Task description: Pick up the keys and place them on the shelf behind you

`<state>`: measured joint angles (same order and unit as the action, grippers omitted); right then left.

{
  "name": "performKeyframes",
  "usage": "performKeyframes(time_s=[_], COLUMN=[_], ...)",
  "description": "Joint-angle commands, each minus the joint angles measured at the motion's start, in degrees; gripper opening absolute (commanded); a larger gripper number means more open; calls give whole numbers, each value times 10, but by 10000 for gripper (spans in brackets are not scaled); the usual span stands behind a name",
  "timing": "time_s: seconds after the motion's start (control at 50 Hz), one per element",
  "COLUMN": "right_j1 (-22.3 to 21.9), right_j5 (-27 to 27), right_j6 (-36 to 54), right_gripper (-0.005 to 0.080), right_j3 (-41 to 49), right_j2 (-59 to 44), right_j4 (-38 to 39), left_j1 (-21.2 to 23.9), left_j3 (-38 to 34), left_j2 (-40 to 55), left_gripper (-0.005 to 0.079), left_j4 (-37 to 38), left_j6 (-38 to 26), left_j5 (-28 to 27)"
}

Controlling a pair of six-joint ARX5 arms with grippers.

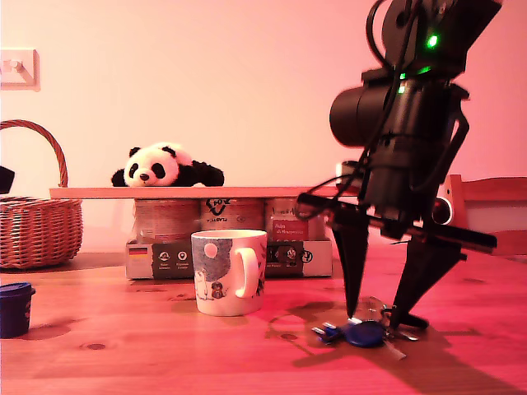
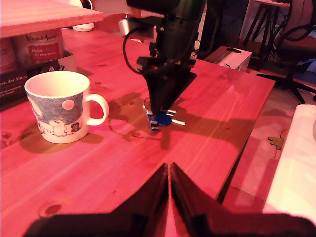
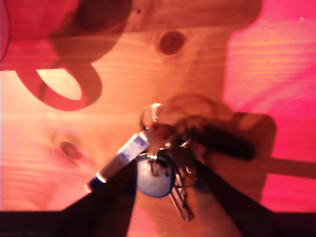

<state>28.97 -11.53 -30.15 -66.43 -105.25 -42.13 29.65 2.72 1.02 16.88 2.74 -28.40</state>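
The keys point(image 1: 362, 333) lie flat on the pine tabletop: a ring with a round dark-blue tag point(image 3: 157, 180), a black fob point(image 3: 224, 142) and metal blades. My second gripper point(image 1: 378, 319) points straight down over them, open, one finger on each side of the bunch point(image 3: 163, 170). From the first wrist view the keys point(image 2: 161, 118) show under that arm. My first gripper point(image 2: 169, 170) hangs well away from them, shut and empty. The shelf point(image 1: 198, 192), a thin light plank point(image 2: 39, 15), rests on jars behind the mug.
A white printed mug point(image 1: 230, 271) stands at the exterior view's left of the keys point(image 2: 57, 106). A panda toy point(image 1: 165, 166) lies on the shelf. A wicker basket point(image 1: 33, 222) and a blue pot point(image 1: 12, 309) sit at the exterior view's left. The table edge point(image 2: 247, 123) runs near the keys.
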Motion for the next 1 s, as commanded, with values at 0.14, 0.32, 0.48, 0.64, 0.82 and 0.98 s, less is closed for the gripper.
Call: performKeyframes(time_s=[0.14,0.32,0.48,0.64,0.82,0.98], right_j1=[2,2,2,2,2,2], right_j5=[-23,-36,-36,-35,-35,-29], right_j6=[3,3,4,19,26,38], right_gripper=[128,100,10,-13,-13,-13], right_j3=[-1,-1,-1,-1,-14,-50], right_j2=[-5,-5,-5,-5,-5,-5], right_j4=[8,11,10,4,-31,-85], left_j1=[4,4,4,4,4,4], left_j3=[1,1,1,1,1,1], left_j2=[5,5,5,5,5,5], left_gripper=[-20,-20,-20,-20,-20,-20], left_j4=[2,2,2,2,2,2], left_j6=[-2,-2,-2,2,2,2], left_j5=[0,0,-1,-3,-3,-3])
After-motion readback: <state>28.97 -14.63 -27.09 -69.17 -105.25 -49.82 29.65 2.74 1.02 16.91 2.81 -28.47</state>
